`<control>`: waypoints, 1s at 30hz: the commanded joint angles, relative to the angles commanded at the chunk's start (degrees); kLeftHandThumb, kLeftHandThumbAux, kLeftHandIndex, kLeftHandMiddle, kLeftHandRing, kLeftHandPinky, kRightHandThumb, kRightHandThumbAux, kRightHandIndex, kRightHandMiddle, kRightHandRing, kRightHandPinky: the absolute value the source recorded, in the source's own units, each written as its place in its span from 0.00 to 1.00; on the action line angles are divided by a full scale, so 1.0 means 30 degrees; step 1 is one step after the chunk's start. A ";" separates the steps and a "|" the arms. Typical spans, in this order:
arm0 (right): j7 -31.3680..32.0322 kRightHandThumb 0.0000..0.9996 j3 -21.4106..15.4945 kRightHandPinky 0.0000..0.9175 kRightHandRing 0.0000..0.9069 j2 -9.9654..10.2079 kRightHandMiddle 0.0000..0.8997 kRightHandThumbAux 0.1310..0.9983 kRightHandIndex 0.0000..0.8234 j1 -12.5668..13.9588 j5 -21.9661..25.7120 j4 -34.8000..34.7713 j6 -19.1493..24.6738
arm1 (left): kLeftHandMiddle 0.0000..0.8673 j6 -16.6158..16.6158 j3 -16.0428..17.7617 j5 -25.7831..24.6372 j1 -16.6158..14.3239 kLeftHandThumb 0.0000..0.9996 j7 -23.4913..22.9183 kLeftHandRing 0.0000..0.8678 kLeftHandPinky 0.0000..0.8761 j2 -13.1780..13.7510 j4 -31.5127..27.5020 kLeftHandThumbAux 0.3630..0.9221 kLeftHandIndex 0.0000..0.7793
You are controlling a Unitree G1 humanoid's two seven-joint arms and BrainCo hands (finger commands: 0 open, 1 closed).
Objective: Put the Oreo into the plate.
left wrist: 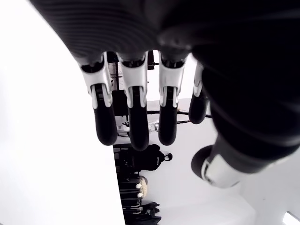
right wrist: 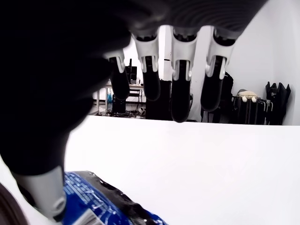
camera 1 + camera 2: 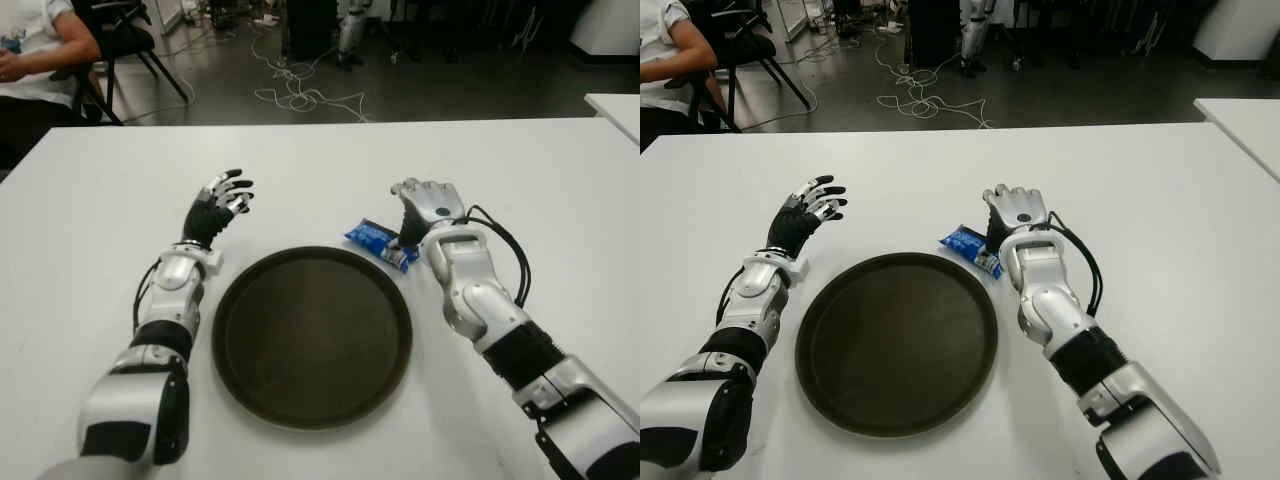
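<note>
A blue Oreo packet (image 3: 376,242) lies flat on the white table (image 3: 540,180), just past the far right rim of the round dark plate (image 3: 235,330). My right hand (image 3: 424,203) hovers over the packet's right end, palm down. In the right wrist view its fingers (image 2: 180,101) stretch out above bare table and the thumb (image 2: 44,194) sits against the packet (image 2: 103,206) without closing on it. My left hand (image 3: 224,196) shows to the left of the plate with its fingers spread, holding nothing. Nothing lies in the plate.
A seated person (image 3: 35,55) and a black chair (image 3: 125,35) are beyond the table's far left corner. Cables (image 3: 300,95) trail over the floor behind. Another white table (image 3: 615,105) stands at the right.
</note>
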 joint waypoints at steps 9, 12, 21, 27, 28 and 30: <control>-0.0041 0.00 -0.0054 0.38 0.29 0.0282 0.22 0.63 0.22 -0.0366 0.0344 0.1164 0.0036 | 0.30 0.0061 -0.0071 0.0075 -0.0002 0.03 0.0080 0.30 0.33 -0.0016 -0.0015 0.59 0.24; -0.0163 0.00 -0.0040 0.39 0.30 0.0337 0.22 0.63 0.22 -0.0449 0.0523 0.1445 -0.0054 | 0.30 0.0078 -0.0167 0.0195 0.0015 0.03 0.0143 0.30 0.33 0.0025 -0.0039 0.60 0.23; -0.0930 0.00 0.0020 0.41 0.31 0.0436 0.23 0.63 0.24 -0.0583 0.1008 0.2252 -0.0505 | 0.30 0.0097 -0.0152 0.0159 0.0014 0.01 0.0120 0.29 0.32 -0.0024 -0.0047 0.63 0.24; -0.1367 0.00 0.0165 0.42 0.32 0.0520 0.24 0.63 0.25 -0.0789 0.1136 0.3021 -0.0857 | 0.30 0.0161 -0.0053 -0.0009 -0.0001 0.02 -0.0048 0.29 0.32 -0.0079 -0.0053 0.61 0.24; -0.1400 0.00 0.0180 0.42 0.32 0.0504 0.24 0.63 0.25 -0.0804 0.1162 0.3064 -0.0917 | 0.30 0.0191 -0.0060 -0.0012 0.0000 0.02 -0.0076 0.29 0.32 -0.0070 -0.0065 0.61 0.24; -0.1505 0.00 0.0196 0.42 0.32 0.0484 0.25 0.64 0.27 -0.0859 0.1245 0.3229 -0.1062 | 0.30 0.0244 -0.0085 0.0004 -0.0016 0.03 -0.0100 0.29 0.32 -0.0057 -0.0064 0.61 0.24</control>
